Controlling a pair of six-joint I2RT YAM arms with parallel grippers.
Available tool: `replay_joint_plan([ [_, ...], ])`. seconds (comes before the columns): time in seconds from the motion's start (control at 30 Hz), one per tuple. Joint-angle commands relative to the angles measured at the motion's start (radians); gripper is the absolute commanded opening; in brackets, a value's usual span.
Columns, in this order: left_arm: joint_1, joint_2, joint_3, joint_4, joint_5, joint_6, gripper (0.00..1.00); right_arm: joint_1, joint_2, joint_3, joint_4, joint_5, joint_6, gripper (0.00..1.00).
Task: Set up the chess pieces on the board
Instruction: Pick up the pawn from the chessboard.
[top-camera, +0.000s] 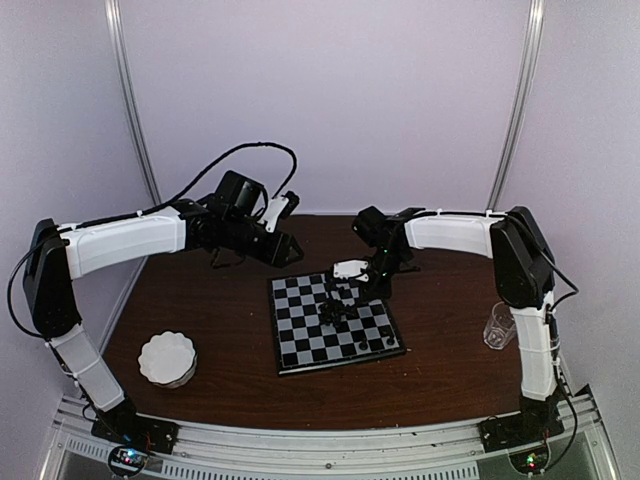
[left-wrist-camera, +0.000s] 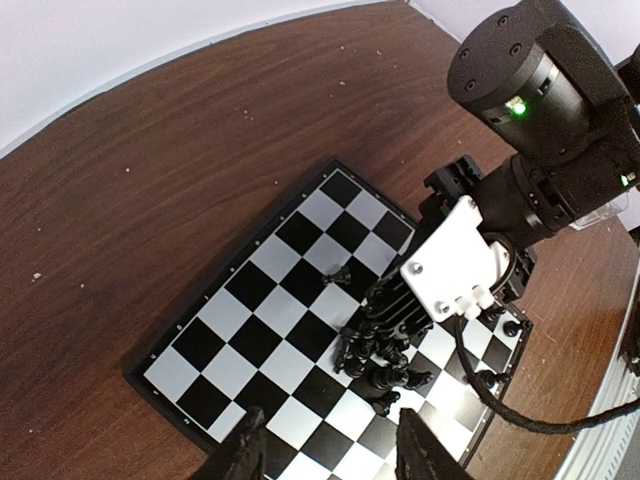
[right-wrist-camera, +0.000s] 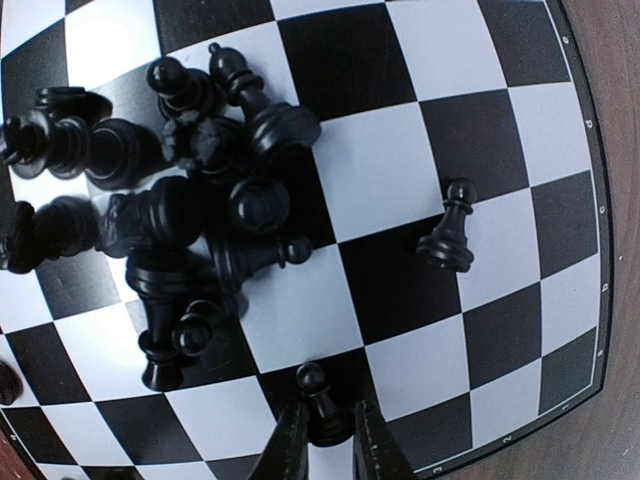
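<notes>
The board (top-camera: 300, 345) lies at the table's middle, also in the left wrist view (left-wrist-camera: 250, 330) and the right wrist view (right-wrist-camera: 500, 130). Several black chess pieces lie heaped on it (top-camera: 335, 312) (left-wrist-camera: 385, 355) (right-wrist-camera: 200, 200). One pawn (right-wrist-camera: 447, 235) (left-wrist-camera: 341, 273) lies apart from the heap. My right gripper (right-wrist-camera: 328, 445) (top-camera: 352, 298) is low over the board, its fingers closed on the base of a black pawn (right-wrist-camera: 318, 400) lying on its side on a black square near the rim. My left gripper (left-wrist-camera: 335, 450) (top-camera: 283, 248) is open and empty, held high behind the board's far left corner.
A round white scalloped dish (top-camera: 167, 358) sits at the near left. A clear glass (top-camera: 499, 325) stands at the right by the right arm's base. Two or three pieces (left-wrist-camera: 490, 378) stand along the board's edge near the right arm.
</notes>
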Motion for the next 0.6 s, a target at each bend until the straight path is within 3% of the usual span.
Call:
replay_joint_plan([
  [0.0, 0.005, -0.029, 0.008, 0.032, 0.021, 0.009, 0.45, -0.006, 0.018, 0.009, -0.029, -0.012, 0.011, 0.11],
  [0.23, 0.005, -0.03, -0.003, 0.051, 0.03, -0.009, 0.45, -0.022, -0.064, -0.016, -0.031, -0.052, 0.082, 0.07],
  [0.57, 0.004, -0.061, -0.111, 0.279, 0.205, -0.09, 0.44, -0.049, -0.307, -0.142, 0.041, -0.331, 0.321, 0.07],
])
